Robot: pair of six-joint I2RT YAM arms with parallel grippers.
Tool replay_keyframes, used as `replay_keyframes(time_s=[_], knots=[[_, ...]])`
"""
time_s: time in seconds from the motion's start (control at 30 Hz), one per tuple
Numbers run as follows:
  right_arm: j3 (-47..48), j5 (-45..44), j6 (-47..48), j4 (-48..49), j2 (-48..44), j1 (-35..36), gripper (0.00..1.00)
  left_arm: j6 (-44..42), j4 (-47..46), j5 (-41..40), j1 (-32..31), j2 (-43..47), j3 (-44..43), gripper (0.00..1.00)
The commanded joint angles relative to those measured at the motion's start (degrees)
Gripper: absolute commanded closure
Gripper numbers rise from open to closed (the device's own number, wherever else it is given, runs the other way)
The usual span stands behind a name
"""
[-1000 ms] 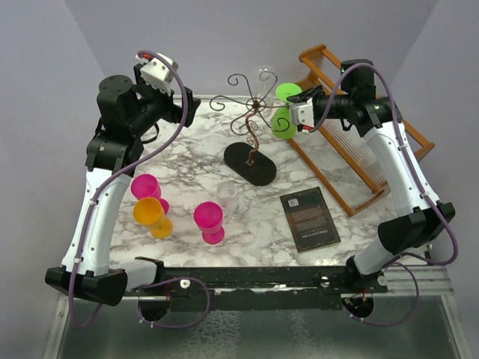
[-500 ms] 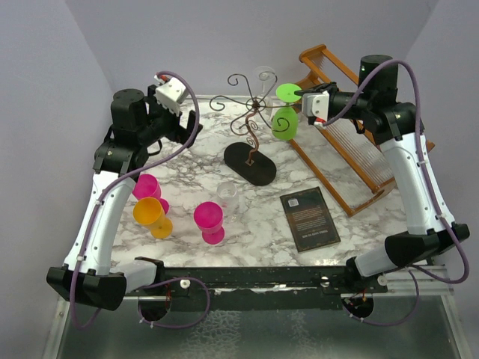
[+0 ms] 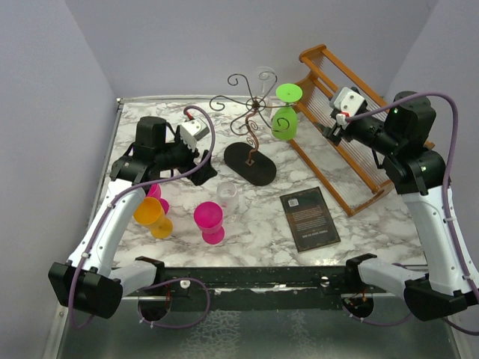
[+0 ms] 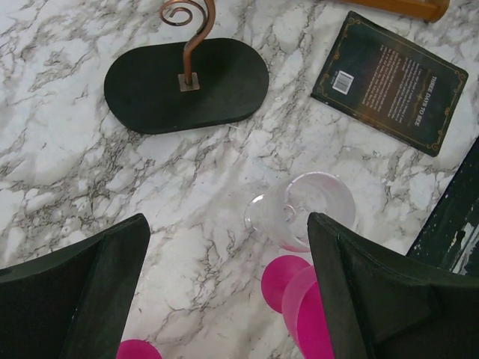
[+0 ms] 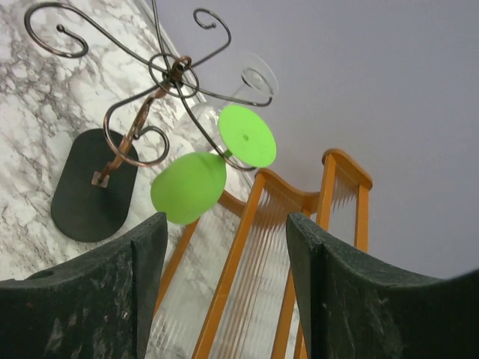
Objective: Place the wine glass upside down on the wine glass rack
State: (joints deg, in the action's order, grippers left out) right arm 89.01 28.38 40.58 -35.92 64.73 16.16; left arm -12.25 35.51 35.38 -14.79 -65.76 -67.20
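Observation:
The wine glass rack [image 3: 251, 120] is a dark wire tree on a black oval base [image 3: 249, 163]. A green wine glass [image 3: 284, 122] hangs upside down from one arm, its foot [image 3: 288, 92] on top. It also shows in the right wrist view [image 5: 188, 187]. A clear glass [image 3: 263, 78] hangs at the back of the rack. My right gripper [image 3: 334, 129] is open and empty, to the right of the green glass over the wooden rack. My left gripper [image 3: 203, 170] is open and empty above the table, near an upright clear glass [image 4: 303, 209] and a pink glass [image 4: 322, 307].
A wooden slatted dish rack [image 3: 359, 142] stands at the back right. A dark book [image 3: 309, 217] lies at the front right. An orange glass [image 3: 150, 213] and two pink glasses [image 3: 209, 221] [image 3: 155, 191] stand at the front left.
My right gripper has drawn back to the right, away from the hanging green glass. My left arm has swung from the back left down and forward, toward the clear glass on the table.

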Motion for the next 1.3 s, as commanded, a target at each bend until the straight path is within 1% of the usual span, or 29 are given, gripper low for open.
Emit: replay_keyframes(time_s=[0.0,0.07,0.2,0.37,0.57,0.8,0.93,1.03,1.27], knots=[[-4.3,-6.1,-5.6,3.3,-4.2,-0.3,0.34,-4.9,5.0,3.1,-1.6,2.5,0.4,0.11],[-5.3,-5.5,-5.3,2.4,-5.4,-0.6,0.34,-6.2,6.9,3.0,-2.1,3.0,0.9,0.11],[-7.0,-4.9,-4.8,2.8,-6.6,-1.3,0.34,-4.0,5.8,1.7,-4.9,3.0,2.3,0.13],[-7.2,-4.1,-4.8,2.8,-6.2,-1.6,0.34,-4.0,4.0,-3.6,-9.6,1.4,2.3,0.17],[-7.2,-3.7,-4.8,2.4,-6.1,-1.8,0.34,-7.1,4.1,-9.1,-12.6,-2.3,0.6,0.3],[-7.8,-3.9,-4.2,2.5,-5.7,-1.9,0.34,-9.9,5.8,-12.5,-15.2,-5.7,-1.2,0.42],[-8.0,-3.2,-3.9,2.4,-5.5,-1.9,0.34,-10.5,5.2,-13.4,-16.6,-7.2,-1.2,0.51],[-8.1,-3.1,-3.7,2.3,-5.5,-1.9,0.34,-11.5,4.7,-14.1,-17.2,-8.1,-1.1,0.56],[-7.3,-2.9,-3.4,1.8,-5.2,-1.9,0.34,-14.0,2.7,-13.0,-18.4,-8.4,0.2,0.71]])
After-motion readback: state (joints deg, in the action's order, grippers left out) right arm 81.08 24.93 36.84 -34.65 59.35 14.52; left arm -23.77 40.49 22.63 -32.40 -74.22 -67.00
